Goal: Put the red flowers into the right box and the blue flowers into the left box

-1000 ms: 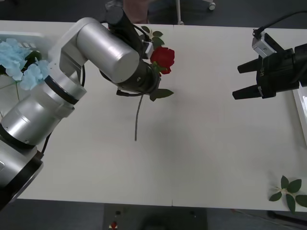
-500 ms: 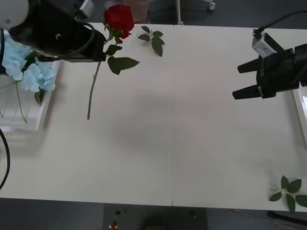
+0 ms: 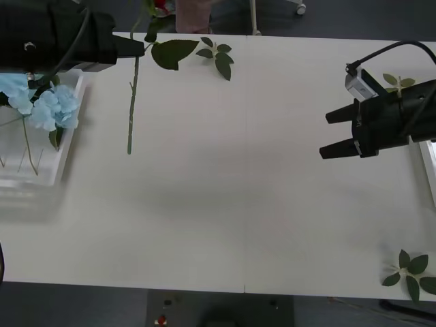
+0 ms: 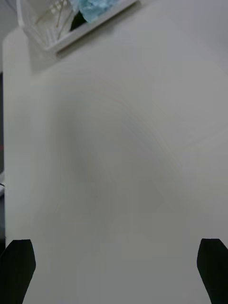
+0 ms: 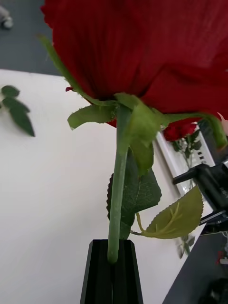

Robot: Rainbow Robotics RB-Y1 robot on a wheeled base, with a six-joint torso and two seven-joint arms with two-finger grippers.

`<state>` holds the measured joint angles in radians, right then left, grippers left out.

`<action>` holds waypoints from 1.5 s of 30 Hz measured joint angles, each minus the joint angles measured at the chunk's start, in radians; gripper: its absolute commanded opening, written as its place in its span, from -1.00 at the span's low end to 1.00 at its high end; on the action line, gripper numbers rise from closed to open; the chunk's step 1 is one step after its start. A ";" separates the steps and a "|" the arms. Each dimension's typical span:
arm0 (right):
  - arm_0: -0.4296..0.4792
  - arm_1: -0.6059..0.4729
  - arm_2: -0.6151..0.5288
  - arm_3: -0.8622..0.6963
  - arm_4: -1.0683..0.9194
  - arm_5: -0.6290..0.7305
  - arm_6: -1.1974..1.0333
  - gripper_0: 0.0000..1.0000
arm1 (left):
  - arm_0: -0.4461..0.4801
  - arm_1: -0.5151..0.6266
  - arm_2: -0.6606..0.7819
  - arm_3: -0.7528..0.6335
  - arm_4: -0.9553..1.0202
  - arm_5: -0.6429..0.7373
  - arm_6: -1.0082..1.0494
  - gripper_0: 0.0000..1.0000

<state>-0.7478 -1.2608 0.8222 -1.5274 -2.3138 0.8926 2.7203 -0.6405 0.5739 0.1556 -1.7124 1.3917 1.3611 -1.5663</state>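
the left gripper (image 5: pixel 112 266), fingers pinching a red rose (image 5: pixel 142 47) by its stem, holds it above the worktop (image 3: pixel 238 204) just beside the left box (image 3: pixel 41 174). the right gripper (image 3: pixel 335 134) hovers well apart, fingers spread.

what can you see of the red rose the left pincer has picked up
The dark-red artificial rose has a full fabric-like bloom, green sepals, a thin green stem and serrated leaves. The black left pincer is shut on the stem just below the leaves. In the front view it hangs near the table's far-left edge, stem pointing down and free of the white table.
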 measured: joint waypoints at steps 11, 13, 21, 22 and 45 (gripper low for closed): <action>0.028 0.000 -0.148 0.005 -0.359 0.006 0.000 1.00 | 0.016 -0.029 -0.003 0.000 0.081 -0.069 -0.358 -1.00; 0.022 -0.039 -0.158 -0.033 -0.375 0.006 0.000 1.00 | 0.016 -0.031 -0.016 0.000 0.081 -0.104 -0.453 -1.00; 0.006 -0.117 -0.158 -0.251 -0.376 -0.163 -0.225 1.00 | 0.016 -0.031 -0.084 0.000 0.125 -0.180 -0.519 -1.00; 0.007 -0.110 -0.154 -0.276 -0.373 -0.214 -0.247 1.00 | 0.016 -0.031 -0.092 0.000 0.133 -0.193 -0.519 -1.00; 0.007 0.274 0.183 -0.409 -0.325 -0.906 -0.316 1.00 | 0.016 -0.060 -0.296 0.000 0.192 -0.427 -0.519 -1.00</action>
<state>-0.7405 -0.9864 1.0057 -1.9367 -2.6389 -0.0135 2.4043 -0.6240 0.5135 -0.1406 -1.7124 1.5841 0.9339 -2.0855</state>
